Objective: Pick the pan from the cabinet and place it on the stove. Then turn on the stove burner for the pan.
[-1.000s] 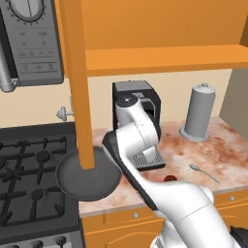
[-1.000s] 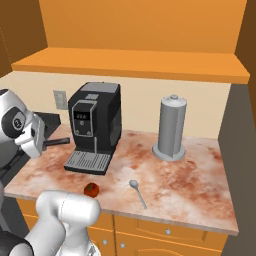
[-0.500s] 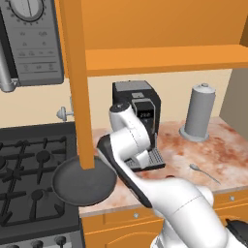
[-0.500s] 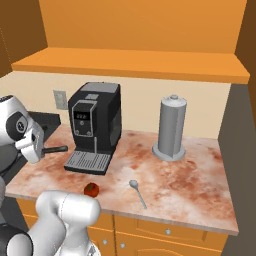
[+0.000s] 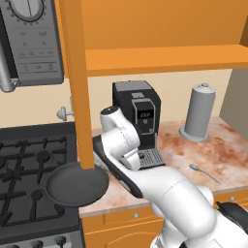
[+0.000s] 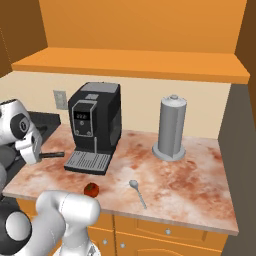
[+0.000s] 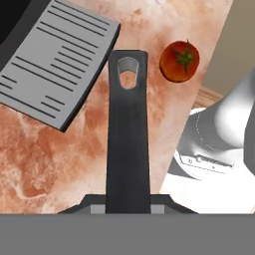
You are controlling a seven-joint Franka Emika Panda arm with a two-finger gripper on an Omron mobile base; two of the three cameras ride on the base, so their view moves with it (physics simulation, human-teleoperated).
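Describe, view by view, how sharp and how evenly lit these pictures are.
Left base view: sharp, flat light, no glare on the pan. Right base view: crisp, soft shadow under the coffee machine. Hand view: the handle and tomato in focus, no blur.

Home kitchen, rendered: black gas stove (image 5: 29, 164) with grates, grey microwave (image 5: 29, 43) above it, orange wall cabinet (image 5: 160, 34), speckled stone worktop (image 6: 175, 175) carrying coffee machine (image 6: 95, 127), grey canister (image 6: 171, 127), spoon (image 6: 137, 191), tomato (image 6: 91, 189).
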